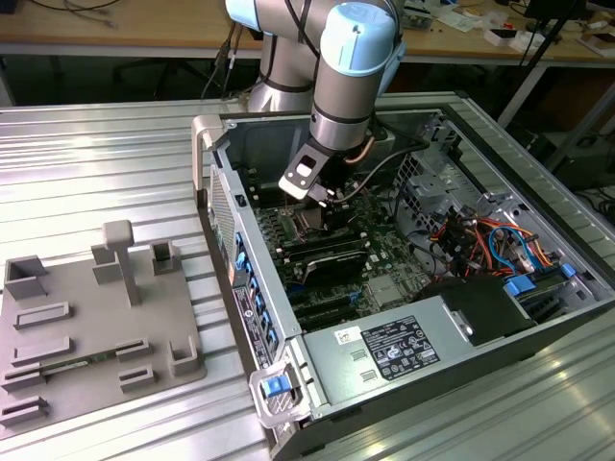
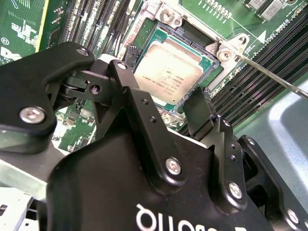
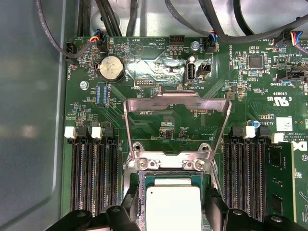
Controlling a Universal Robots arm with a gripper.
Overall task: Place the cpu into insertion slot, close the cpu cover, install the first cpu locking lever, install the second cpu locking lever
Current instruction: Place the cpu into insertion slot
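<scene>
The cpu [image 3: 172, 207], a flat chip with a dull silver top, lies flat in the insertion slot [image 2: 187, 36] on the green motherboard; the second wrist view has it too [image 2: 168, 67]. My gripper [image 3: 172, 201] hangs just above it, open, with one black finger [image 3: 132, 198] on each side and a small gap to the chip's edges. In the exterior view the gripper [image 1: 322, 202] is down inside the computer case. The cpu cover [image 3: 175, 99], a thin silver frame, stands raised on its hinge beyond the slot. A thin wire locking lever [image 2: 274, 79] sticks up beside the slot.
Long black memory slots [image 3: 91, 178] flank the socket on both sides. Black cables [image 3: 115, 19] run along the board's edge. The open case's power supply [image 1: 404, 351] and coloured wiring [image 1: 490, 245] fill the exterior view's right. A grey fixture plate [image 1: 96, 327] lies on the metal table.
</scene>
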